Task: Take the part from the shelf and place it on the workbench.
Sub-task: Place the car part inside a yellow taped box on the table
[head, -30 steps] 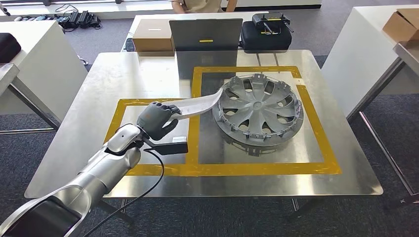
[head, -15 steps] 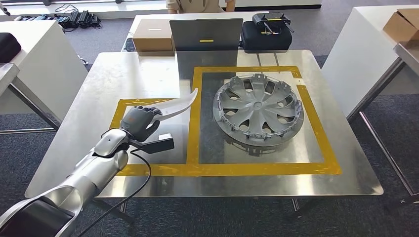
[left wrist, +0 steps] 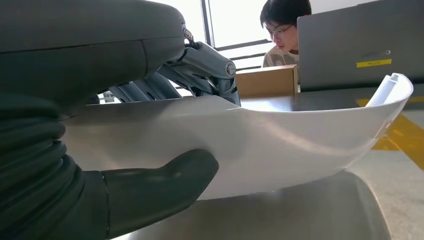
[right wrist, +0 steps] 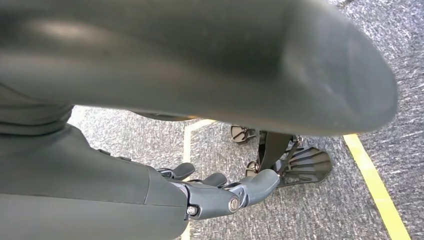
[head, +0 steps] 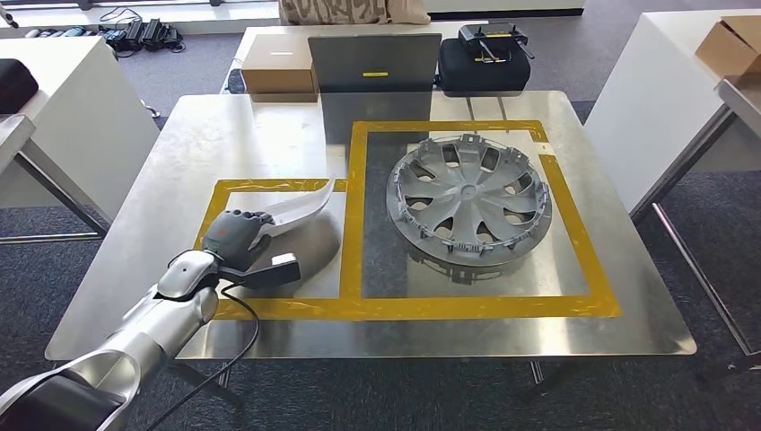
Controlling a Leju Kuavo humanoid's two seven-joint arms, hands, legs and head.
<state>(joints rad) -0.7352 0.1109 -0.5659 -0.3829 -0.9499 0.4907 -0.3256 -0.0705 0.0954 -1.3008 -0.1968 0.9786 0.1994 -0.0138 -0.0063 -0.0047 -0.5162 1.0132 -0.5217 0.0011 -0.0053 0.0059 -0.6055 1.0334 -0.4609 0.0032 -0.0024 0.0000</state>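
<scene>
The left hand [head: 235, 235] grips the near end of the part [head: 296, 205], a long curved white trim piece, thumb under it and fingers over its top in the left wrist view; the part [left wrist: 260, 145] hangs low over the workbench [head: 269, 135], inside the smaller yellow-taped rectangle [head: 208, 215] on the left, its pointed far tip close to the tape strip that divides the two marked zones. Its reflection shows on the metal just beneath it; whether it touches the surface cannot be told. To the right, inside the larger taped square, lies a grey wheel cover [head: 467, 199], well apart from the part, with bare steel between them. The workbench's near and left edges lie close to the arm, and open carpet runs around the bench on both sides. Beyond the far edge stand a cardboard box [head: 278, 67], a laptop [head: 374, 61] and a black case [head: 483, 65], with a person [head: 336, 11] behind them. White tables flank the scene left and right. The part is glossy white, smoothly bowed, tapering to a narrow tip. The right hand [right wrist: 225, 195] hangs over the carpeted floor, fingers loosely extended and holding nothing.
</scene>
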